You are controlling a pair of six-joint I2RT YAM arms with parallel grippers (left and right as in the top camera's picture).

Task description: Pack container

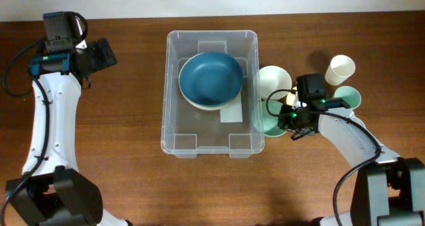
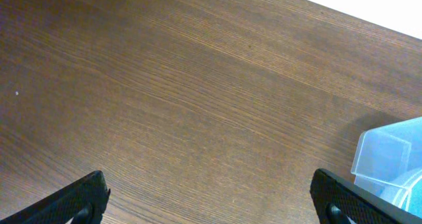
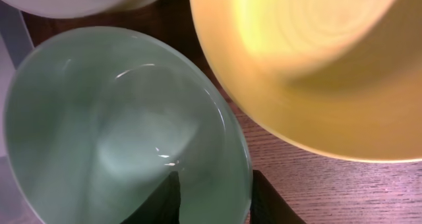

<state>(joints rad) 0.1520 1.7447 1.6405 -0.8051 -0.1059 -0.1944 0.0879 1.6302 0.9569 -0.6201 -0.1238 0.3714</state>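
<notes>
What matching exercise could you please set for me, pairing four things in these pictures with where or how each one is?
Things:
1. blue bowl
2. green bowl
3. left end effector
4. cream cup

Places or states:
A. open, above the bare table
B. inside the container
C. beside the green cup
D. rim between the fingers of the right end effector

Pairs: 1-B, 2-D, 3-A, 4-C.
</notes>
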